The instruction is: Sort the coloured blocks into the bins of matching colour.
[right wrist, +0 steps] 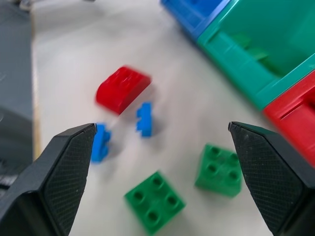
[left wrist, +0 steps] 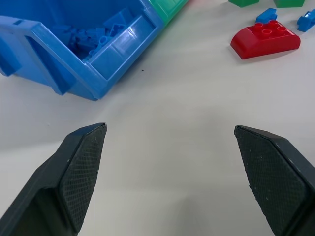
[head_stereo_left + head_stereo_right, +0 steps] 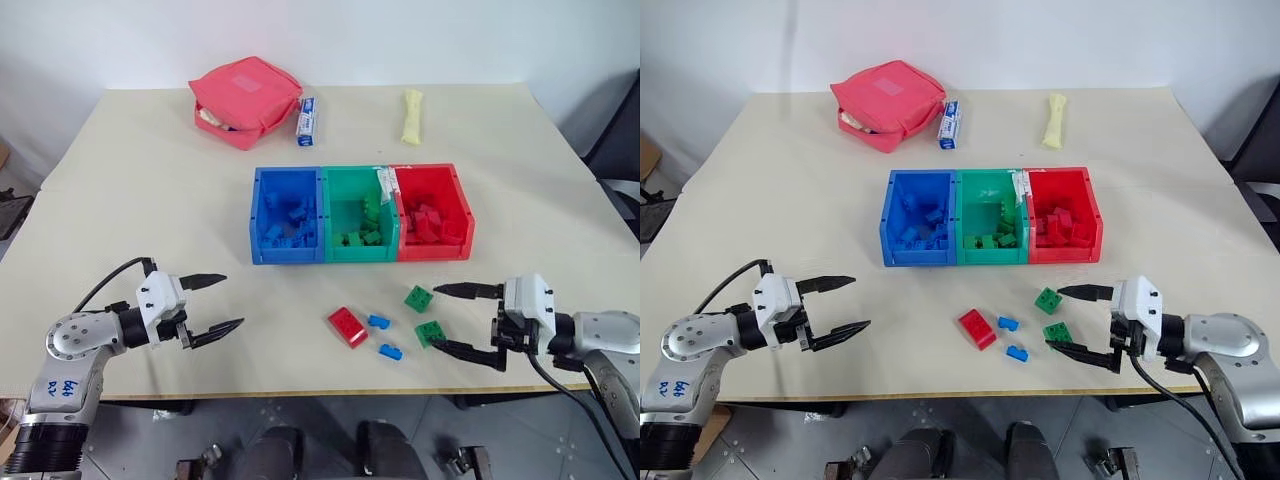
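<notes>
The left gripper and right gripper both hover spread wide and empty. Five loose coloured blocks lie before the bins; the right gripper's lower finger seems just beside a green block.

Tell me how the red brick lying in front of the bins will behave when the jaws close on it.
The red brick looks like hard moulded plastic, so it should stay stiff and probably feel light. It lies flat on the table, so rolling or tipping seems unlikely. Its glossy, rounded edges in the left wrist view suggest it might slip unless gripped across its flatter sides.
</notes>
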Robot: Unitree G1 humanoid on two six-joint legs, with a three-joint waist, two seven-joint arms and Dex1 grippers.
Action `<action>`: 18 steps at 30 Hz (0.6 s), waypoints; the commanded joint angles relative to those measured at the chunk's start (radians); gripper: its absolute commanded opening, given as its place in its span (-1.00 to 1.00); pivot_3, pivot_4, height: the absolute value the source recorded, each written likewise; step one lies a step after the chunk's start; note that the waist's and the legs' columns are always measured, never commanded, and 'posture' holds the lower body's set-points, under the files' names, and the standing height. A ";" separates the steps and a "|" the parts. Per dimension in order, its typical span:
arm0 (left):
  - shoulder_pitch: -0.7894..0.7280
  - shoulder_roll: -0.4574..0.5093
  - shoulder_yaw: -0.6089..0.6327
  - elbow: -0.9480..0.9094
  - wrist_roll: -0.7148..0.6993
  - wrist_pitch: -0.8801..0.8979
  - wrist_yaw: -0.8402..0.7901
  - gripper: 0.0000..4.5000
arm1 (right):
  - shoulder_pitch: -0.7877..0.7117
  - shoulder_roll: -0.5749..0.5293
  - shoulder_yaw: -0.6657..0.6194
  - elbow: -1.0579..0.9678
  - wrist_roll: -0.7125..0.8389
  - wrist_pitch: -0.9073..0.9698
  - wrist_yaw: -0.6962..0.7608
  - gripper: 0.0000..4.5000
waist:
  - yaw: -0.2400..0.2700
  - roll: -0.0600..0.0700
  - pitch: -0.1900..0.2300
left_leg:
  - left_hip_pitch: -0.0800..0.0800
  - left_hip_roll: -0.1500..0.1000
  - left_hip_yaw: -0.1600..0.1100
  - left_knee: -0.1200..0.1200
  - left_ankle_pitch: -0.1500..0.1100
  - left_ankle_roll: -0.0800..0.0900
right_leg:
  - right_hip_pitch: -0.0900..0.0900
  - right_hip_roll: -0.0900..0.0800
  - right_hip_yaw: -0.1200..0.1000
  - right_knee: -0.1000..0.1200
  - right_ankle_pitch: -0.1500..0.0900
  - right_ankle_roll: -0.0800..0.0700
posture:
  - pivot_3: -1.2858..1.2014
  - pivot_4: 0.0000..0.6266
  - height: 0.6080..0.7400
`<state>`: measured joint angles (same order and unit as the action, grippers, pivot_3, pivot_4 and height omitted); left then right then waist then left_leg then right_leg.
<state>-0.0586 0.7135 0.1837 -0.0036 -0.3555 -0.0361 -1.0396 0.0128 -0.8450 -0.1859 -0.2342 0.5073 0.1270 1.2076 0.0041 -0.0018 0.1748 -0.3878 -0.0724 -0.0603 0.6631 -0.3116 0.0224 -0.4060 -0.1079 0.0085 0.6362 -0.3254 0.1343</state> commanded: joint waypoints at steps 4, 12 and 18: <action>0.019 -0.017 -0.015 -0.061 -0.025 0.001 -0.005 0.95 | 0.053 -0.014 -0.120 -0.020 -0.019 -0.067 -0.022 1.00 | -0.001 0.000 0.000 | 0.000 0.000 0.000 0.000 0.000 0.000 | 0.000 0.000 0.000 0.000 0.000 0.000 | 0.03 -0.52 1.00; 0.008 -0.073 -0.253 -0.235 -0.012 0.036 -0.094 0.95 | 0.350 -0.067 -0.417 0.031 -0.051 -0.123 0.058 1.00 | 0.024 0.000 0.000 | 0.002 -0.001 -0.001 0.000 -0.001 0.002 | 0.008 -0.001 -0.001 -0.008 0.000 0.000 | 0.03 -0.52 1.00; -0.027 -0.102 -0.342 -0.280 0.016 0.088 -0.067 0.95 | 0.401 -0.088 -0.413 0.076 -0.101 -0.168 0.096 1.00 | 0.013 0.001 -0.001 | 0.012 0.000 -0.001 -0.003 -0.003 0.002 | 0.016 0.000 0.000 -0.009 0.000 0.000 | 0.03 -0.52 1.00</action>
<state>-0.0800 0.6161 -0.1483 -0.2444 -0.3436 0.0573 -1.1129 0.4203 -0.9114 -0.5948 -0.1439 0.4061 -0.0183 1.2916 0.0167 -0.0008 0.1742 -0.3753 -0.0721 -0.0606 0.6586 -0.3141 0.0246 -0.3900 -0.1083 0.0091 0.6269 -0.3254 0.1344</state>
